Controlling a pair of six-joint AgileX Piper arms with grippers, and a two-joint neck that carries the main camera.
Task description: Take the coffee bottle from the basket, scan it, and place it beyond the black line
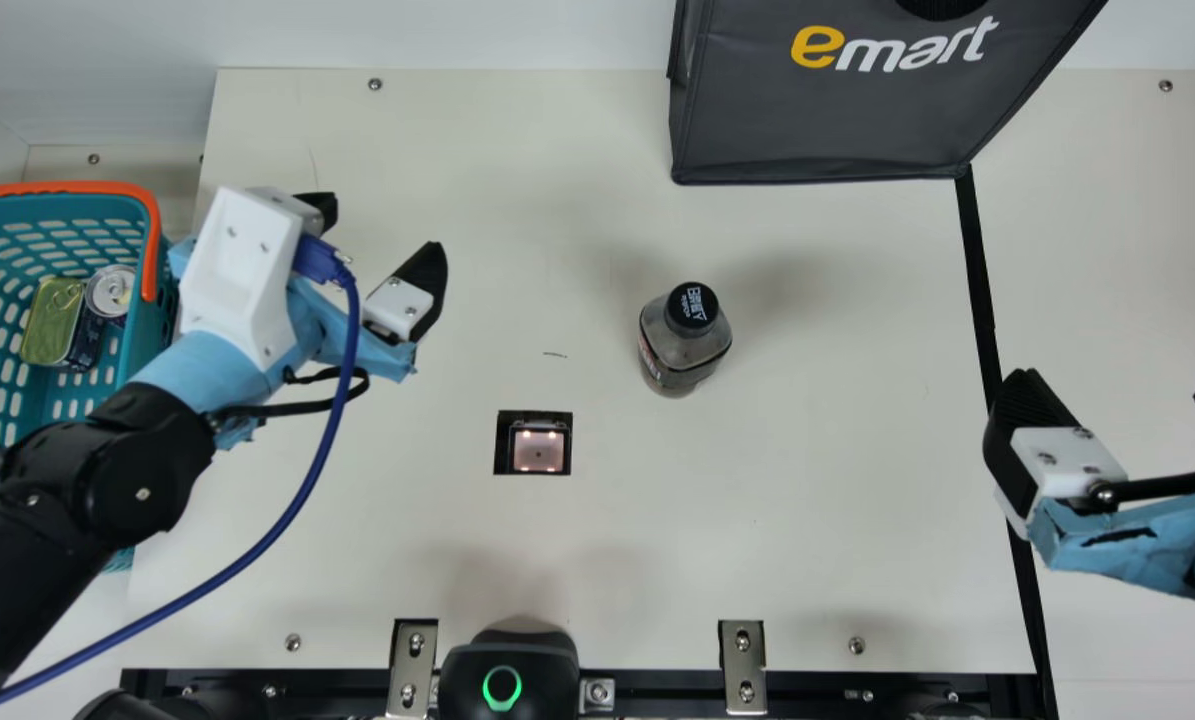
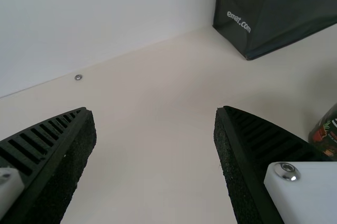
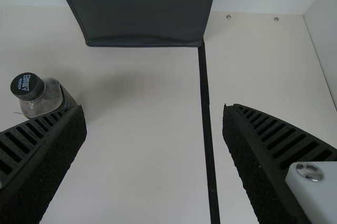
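The bottle stands upright on the desk, between the scanner and the black line in the main view, touching neither. It has a round black cap with white print on top, smooth greyish shoulders with rounded corners, and a squarish body. In the left wrist view its side is dark, with red and green patches on the label. The left gripper hangs near the basket, its jaws wide apart with nothing between them. The right gripper is by the black line, its jaws also wide and holding nothing. In the basket are two cans. The bag stands at the far side, one lower corner at the line's far end.
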